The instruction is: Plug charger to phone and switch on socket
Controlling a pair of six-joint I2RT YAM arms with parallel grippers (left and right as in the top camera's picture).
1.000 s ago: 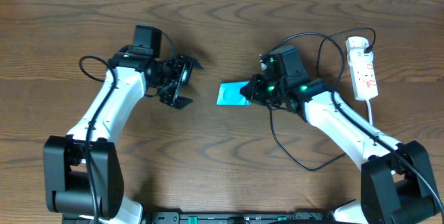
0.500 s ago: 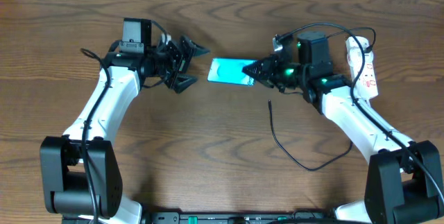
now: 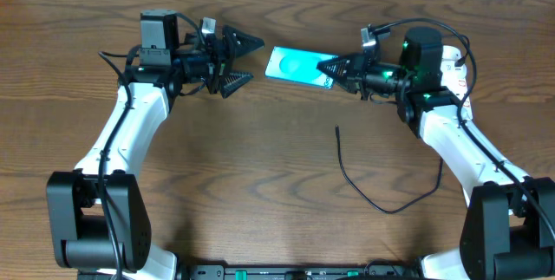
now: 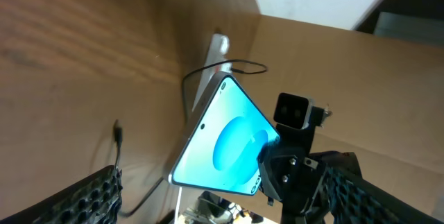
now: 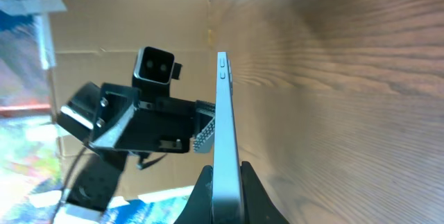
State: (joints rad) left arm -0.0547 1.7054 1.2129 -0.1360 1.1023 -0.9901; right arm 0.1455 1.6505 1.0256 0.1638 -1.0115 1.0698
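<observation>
over the brown wooden table [image 3: 260, 193] the right gripper [image 3: 330, 69], pinching the small cyan-screened phone [image 3: 293, 64] by one end, has carried it up toward the wide-spread left gripper [image 3: 255, 59] — a handover looks likely — while the thin black charger cable [image 3: 364, 195] lies loose, not yet plugged.

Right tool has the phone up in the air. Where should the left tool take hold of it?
Probably best: take the cyan-screened rectangular phone at its free short end, coming straight in with the open left tool. The right tool pinches the opposite end flat across screen and back, so the near end is bare and points at the left jaws.
</observation>
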